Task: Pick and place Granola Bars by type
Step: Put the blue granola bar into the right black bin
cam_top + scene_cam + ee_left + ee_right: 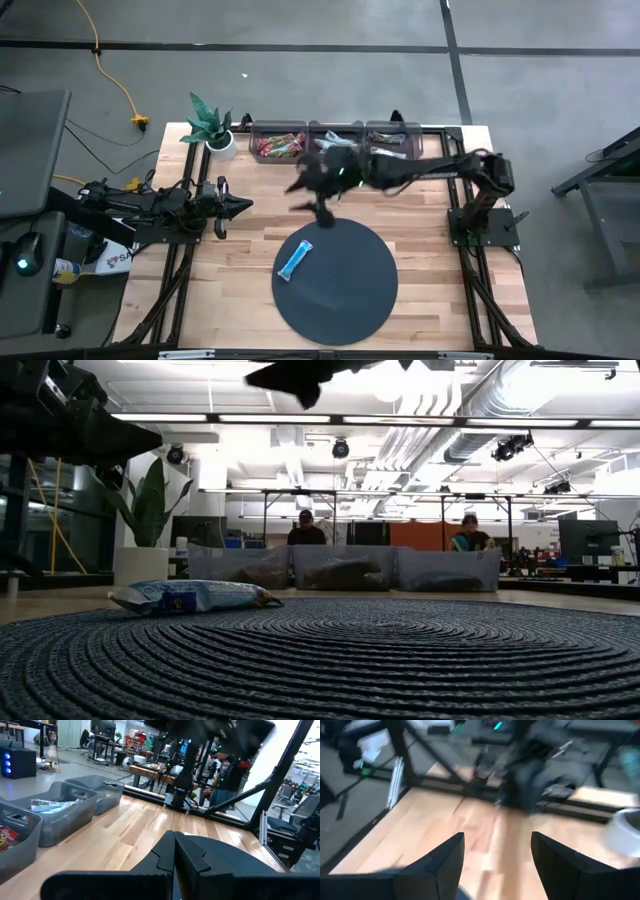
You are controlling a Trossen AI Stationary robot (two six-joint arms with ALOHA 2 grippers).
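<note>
One light blue granola bar [295,260] lies flat on the left part of the dark round disc [340,300]; the low view shows it [190,596] resting on the woven mat. More bars fill the clear bins at the far edge: red ones [279,147] in the left bin, light blue ones [54,806] in the middle bin. My right gripper [308,200] hangs open above the disc's far-left rim, beyond the bar, holding nothing [497,840]. My left gripper [245,204] waits shut at the table's left [174,842].
Three clear bins [337,140] stand in a row along the far edge. A potted plant [212,128] stands at the far-left corner. Bare wood lies between the left gripper and the disc. People sit in the room beyond the table [305,528].
</note>
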